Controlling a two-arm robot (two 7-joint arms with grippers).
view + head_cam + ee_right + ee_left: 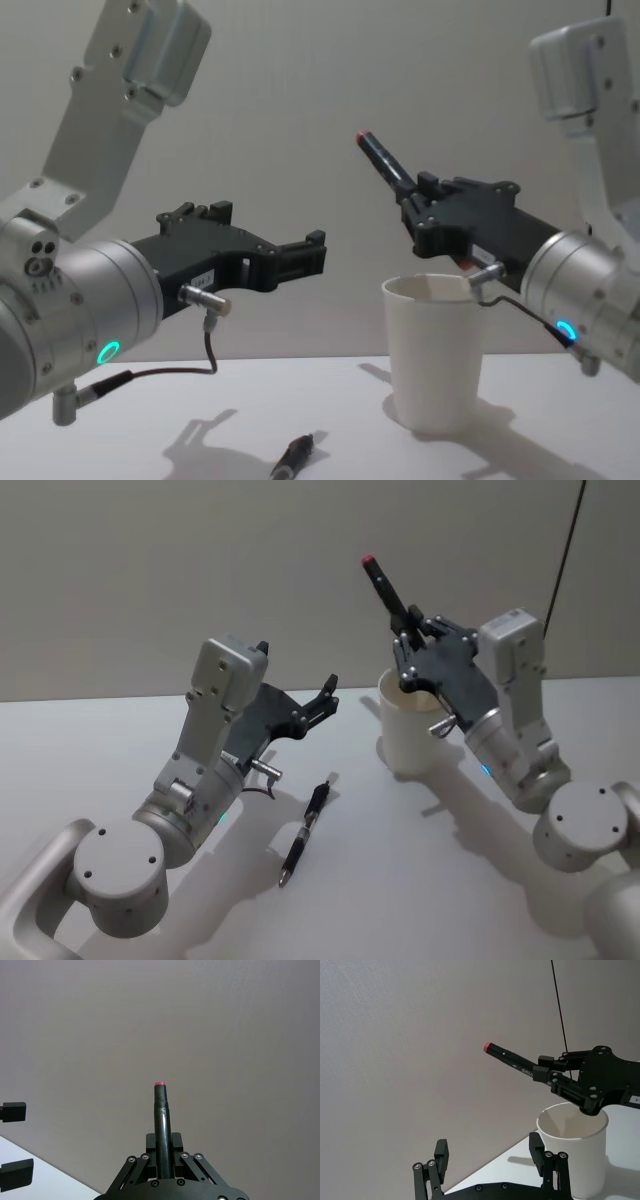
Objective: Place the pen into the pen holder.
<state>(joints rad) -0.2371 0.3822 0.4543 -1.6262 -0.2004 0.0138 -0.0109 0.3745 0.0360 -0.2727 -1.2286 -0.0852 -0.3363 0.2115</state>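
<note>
Small white lettering runs along the barrel of the slim black pen with a red end [507, 1056], but it looks too fine to read. The right gripper [410, 620], upper right in the head view, is clamped on the pen's lower part. The pen's long axis tilts, red end up and toward the upper left, above the plain white paper cup [412, 735] standing right of centre on the white table [420, 880]. The left gripper [330, 692], left of the cup, hovers spread wide and empty. A second black pen [305, 832] lies diagonally at lower centre, well apart from the cup.
</note>
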